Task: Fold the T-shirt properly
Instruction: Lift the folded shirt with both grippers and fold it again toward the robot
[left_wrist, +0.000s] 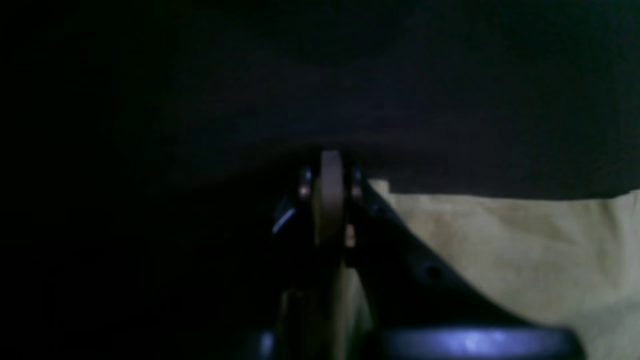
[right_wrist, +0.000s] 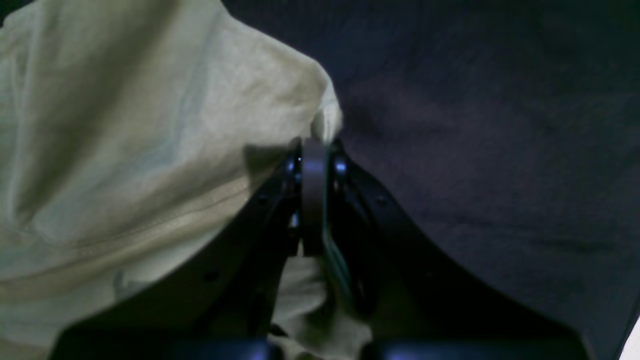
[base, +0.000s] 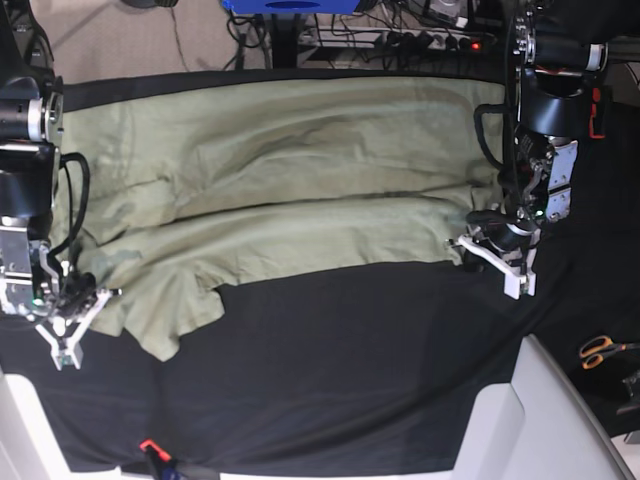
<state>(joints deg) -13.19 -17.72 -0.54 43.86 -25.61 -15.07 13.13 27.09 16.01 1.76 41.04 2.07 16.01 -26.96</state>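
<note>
Both grippers were lowered at the T-shirt (base: 290, 190) edges: left gripper (base: 497, 262) and right gripper (base: 62, 322) clenched on fabric. Left wrist view was mostly dark.

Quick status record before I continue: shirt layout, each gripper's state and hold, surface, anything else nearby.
garment: T-shirt, spread widthwise, near long edge doubled over along its length
surface: black cloth under the shirt
left gripper: shut on T-shirt, at its edge on the base view's right
right gripper: shut on T-shirt, at its edge on the base view's left
fold state: partial, wrinkled, one sleeve sticking out toward the near side
other: scissors on the cloth, far from the shirt
</note>
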